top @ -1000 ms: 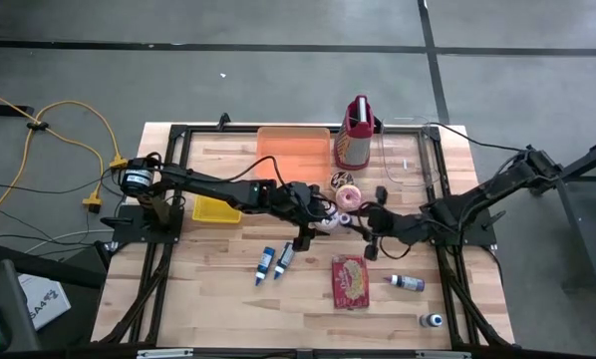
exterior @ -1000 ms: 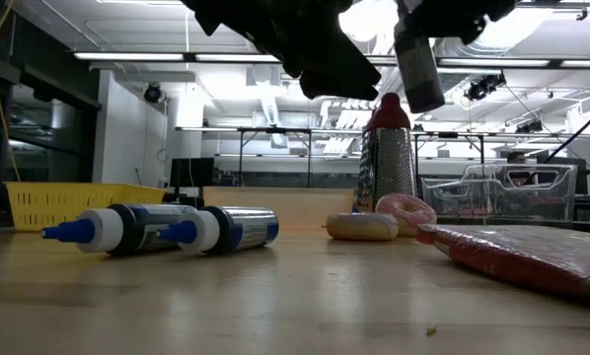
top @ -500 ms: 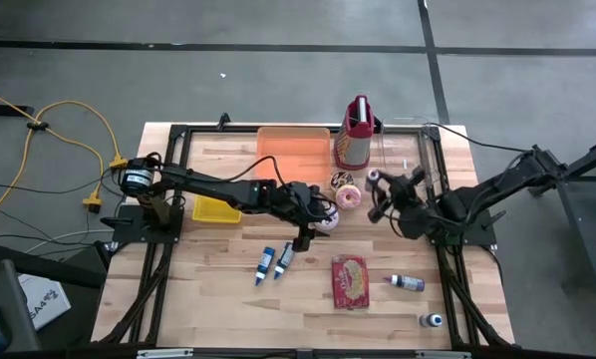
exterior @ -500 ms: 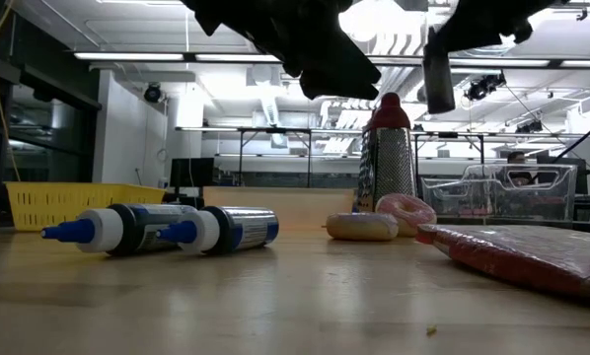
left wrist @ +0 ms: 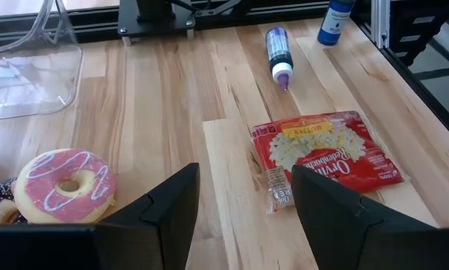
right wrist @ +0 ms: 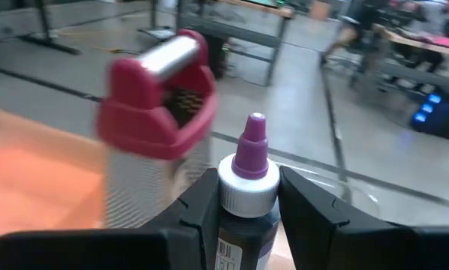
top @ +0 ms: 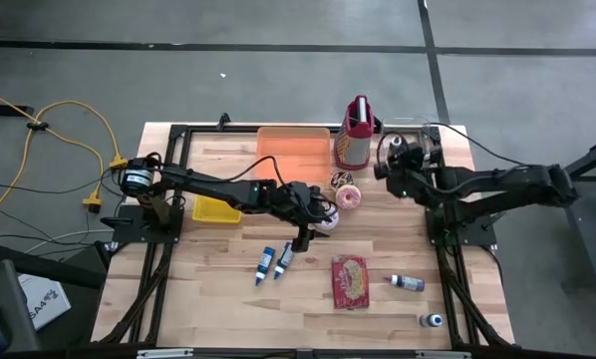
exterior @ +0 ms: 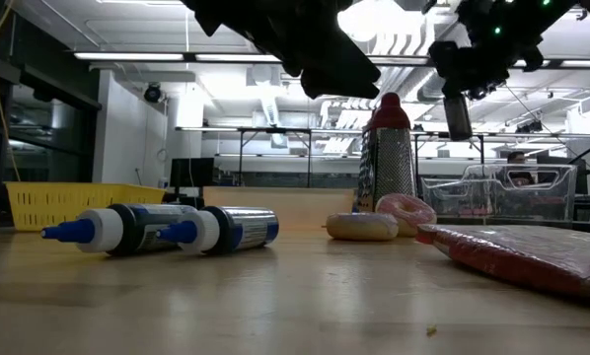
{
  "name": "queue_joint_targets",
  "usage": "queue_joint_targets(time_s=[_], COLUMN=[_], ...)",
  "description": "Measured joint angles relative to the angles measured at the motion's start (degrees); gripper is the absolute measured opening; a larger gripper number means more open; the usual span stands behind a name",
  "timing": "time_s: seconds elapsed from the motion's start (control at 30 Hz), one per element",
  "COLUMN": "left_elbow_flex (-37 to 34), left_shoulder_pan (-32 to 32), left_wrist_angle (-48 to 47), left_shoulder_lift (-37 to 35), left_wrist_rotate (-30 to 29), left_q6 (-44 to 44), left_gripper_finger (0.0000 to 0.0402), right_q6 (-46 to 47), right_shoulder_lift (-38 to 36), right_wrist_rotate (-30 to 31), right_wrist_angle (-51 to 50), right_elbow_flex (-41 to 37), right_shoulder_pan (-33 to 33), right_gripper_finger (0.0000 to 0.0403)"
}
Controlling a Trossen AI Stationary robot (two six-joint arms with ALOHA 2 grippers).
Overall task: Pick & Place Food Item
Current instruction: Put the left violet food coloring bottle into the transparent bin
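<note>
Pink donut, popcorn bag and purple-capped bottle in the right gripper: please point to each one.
pink donut (left wrist: pixel 67 185), left wrist view, on its icing.
popcorn bag (left wrist: pixel 326 154), left wrist view, on its red front.
purple-capped bottle (right wrist: pixel 248 184), right wrist view, on its white collar.

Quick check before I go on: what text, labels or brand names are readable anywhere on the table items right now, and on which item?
"Orville Redenbacher's", partly legible: on the red popcorn packet, left wrist view.
"BUTTER", small yellow strip, barely legible: same packet.
Label on the purple-capped bottle held in the right gripper: barcode only, print too small to read.
Labels on the two blue-tipped tubes: too blurred to read.
Purple-tipped bottle lying on the table: no readable text.
</note>
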Motion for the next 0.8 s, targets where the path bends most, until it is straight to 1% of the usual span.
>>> queue_joint_targets(time_s=[0.1,0.2,0.27,0.37,0.5,0.57,0.63,0.8], left_elbow_flex=[0.0,0.0,0.0,0.0,0.0,0.0,0.0,0.0], left_shoulder_pan=[0.0,0.0,0.02,0.01,0.02,0.0,0.02,0.02], left_wrist_angle=[0.0,0.0,0.0,0.0,0.0,0.0,0.0,0.0], left_shoulder_lift=[0.0,0.0,0.0,0.0,0.0,0.0,0.0,0.0], left_wrist_rotate=[0.04,0.04,0.04,0.04,0.04,0.04,0.04,0.04], left_q6=[0.17,0.2,0.2,0.21,0.22,0.2,0.22,0.22], left_gripper_finger=[0.0205,0.0205,0.0205,0.0205,0.0205,0.0205,0.0205,0.0205], right_q6=[-0.4,-0.79,-3.23,-9.2,-18.38,-21.72,-23.01,-24.15], right_shoulder_lift=[0.02,0.03,0.07,0.07,0.09,0.09,0.09,0.82], right_wrist_rotate=[0.62,0.48,0.49,-0.67,-5.64,-8.5,-12.38,-21.1], right_wrist_angle=[0.49,5.16,10.72,22.38,38.69,44.18,47.0,48.45], right_elbow_flex=[-1.25,-4.32,-7.07,-11.33,-16.64,-18.37,-19.38,-21.03], right_shoulder_pan=[-3.77,-7.09,-9.21,-12.75,-18.45,-21.52,-24.73,-32.01], right_gripper_finger=[0.0107,0.0107,0.0107,0.0107,0.0107,0.0107,0.0107,0.0107])
